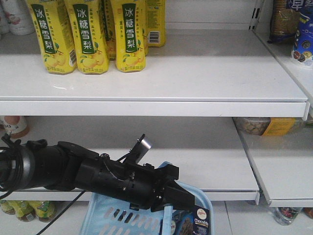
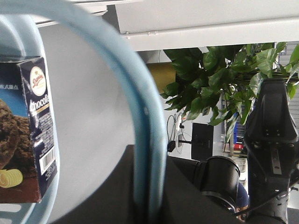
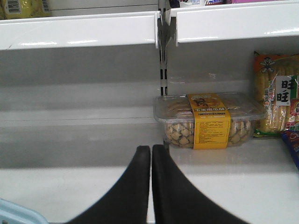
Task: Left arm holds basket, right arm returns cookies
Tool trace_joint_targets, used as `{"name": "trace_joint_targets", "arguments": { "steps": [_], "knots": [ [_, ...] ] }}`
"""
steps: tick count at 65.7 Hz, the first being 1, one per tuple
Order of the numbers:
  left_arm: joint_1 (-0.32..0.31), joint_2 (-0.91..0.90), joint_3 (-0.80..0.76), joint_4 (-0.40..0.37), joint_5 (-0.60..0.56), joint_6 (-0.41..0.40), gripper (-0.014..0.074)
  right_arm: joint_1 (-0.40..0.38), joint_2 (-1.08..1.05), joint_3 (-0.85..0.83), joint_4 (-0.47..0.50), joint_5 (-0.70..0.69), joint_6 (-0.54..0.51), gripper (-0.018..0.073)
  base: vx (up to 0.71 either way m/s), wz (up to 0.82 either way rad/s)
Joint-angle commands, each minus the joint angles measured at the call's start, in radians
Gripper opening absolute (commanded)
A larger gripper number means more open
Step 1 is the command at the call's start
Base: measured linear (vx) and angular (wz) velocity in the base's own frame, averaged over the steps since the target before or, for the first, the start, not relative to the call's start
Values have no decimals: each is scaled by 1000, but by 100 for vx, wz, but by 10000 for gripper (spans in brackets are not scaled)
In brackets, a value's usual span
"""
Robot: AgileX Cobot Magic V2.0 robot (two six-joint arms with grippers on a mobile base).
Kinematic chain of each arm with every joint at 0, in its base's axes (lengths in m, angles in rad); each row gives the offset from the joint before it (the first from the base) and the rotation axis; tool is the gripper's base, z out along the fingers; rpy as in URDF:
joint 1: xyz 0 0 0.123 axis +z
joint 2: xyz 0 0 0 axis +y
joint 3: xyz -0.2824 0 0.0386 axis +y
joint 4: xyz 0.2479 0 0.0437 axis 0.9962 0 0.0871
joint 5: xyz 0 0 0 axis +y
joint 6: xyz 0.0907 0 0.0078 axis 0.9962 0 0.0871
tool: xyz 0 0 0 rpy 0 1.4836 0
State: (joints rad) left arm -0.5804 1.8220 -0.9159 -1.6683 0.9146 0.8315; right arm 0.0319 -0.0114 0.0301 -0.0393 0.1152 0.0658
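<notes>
Pickup pending: cookies (image 1: pixel 201 219) in basket (image 1: pixel 105 215), six o'clock, left fingers (image 1: pixel 178 196) clamped on its handle. Empty right fingers (image 3: pixel 135 186) together; spread next, reach down.

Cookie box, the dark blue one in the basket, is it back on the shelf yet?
Not yet. Done: the left hand grips the light blue plastic basket. Under way: nothing; the right hand is shut and empty, facing the white shelf. Left: take the dark navy cardboard cookie box out of the basket and shelve it.
</notes>
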Motion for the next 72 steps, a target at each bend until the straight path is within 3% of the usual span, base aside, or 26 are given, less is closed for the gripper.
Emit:
{"name": "trace_joint_targets", "arguments": {
  "steps": [1,72],
  "knots": [
    [-1,-57,-24,-61,62,13,-6,1,-10,-2,-7,-77,0,-8,0,1],
    [-1,-57,-24,-61,62,13,-6,1,-10,-2,-7,-77,0,-8,0,1]
  ]
}}
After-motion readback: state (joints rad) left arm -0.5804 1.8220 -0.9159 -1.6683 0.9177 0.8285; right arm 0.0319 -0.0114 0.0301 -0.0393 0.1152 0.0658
